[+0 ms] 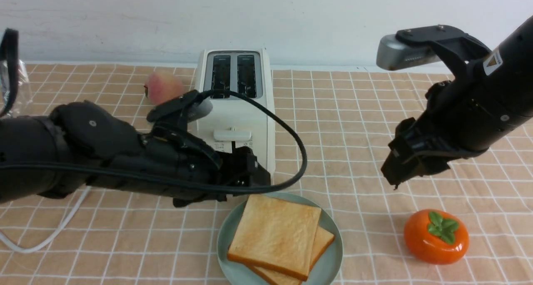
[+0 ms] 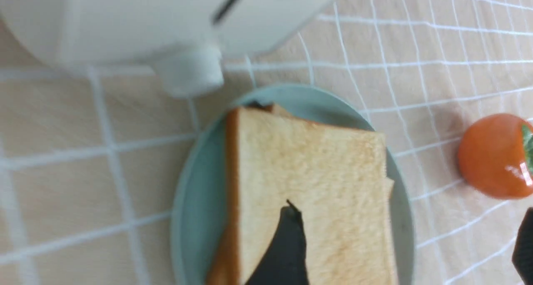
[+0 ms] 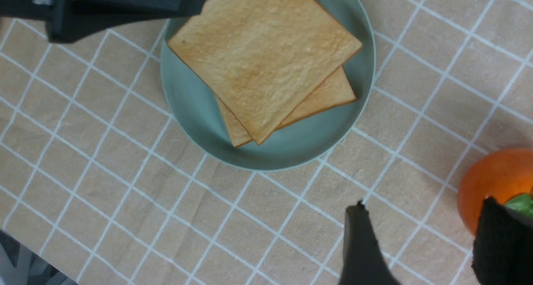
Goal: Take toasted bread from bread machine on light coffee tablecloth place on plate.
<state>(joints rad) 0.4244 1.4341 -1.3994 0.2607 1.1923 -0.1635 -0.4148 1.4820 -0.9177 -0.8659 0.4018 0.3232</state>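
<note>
The light coffee tablecloth [image 1: 354,110], peach-tan with a thin white grid, covers the table across the whole front view.

The left arm enters from the left edge of the frame. The left gripper [image 2: 408,208] sits at frame centre, over the far rim of the plate. Its fingers [image 2: 287,243] are spread wide and grip nothing.

The right arm enters from the upper right. The right gripper [image 3: 424,204] hangs at right of centre, above bare cloth. Its fingers [image 3: 362,243] stand apart and hold nothing.

The bread machine [image 1: 235,110], cream-white, stands at upper centre, with two dark slots facing up. The small print around its front lever is too small to read.

The plate [image 1: 227,243], pale mint-green, lies at lower centre, just in front of the bread machine.

The toasted bread [image 1: 275,235], two slices, lies stacked flat on the plate. The upper slice is turned slightly off the lower one.

An orange persimmon-shaped fruit [image 1: 435,235] rests at lower right. A peach [image 1: 162,87] sits left of the bread machine.

A yellow triangle label [image 1: 493,60] marks the right arm; its symbol is illegible.
</note>
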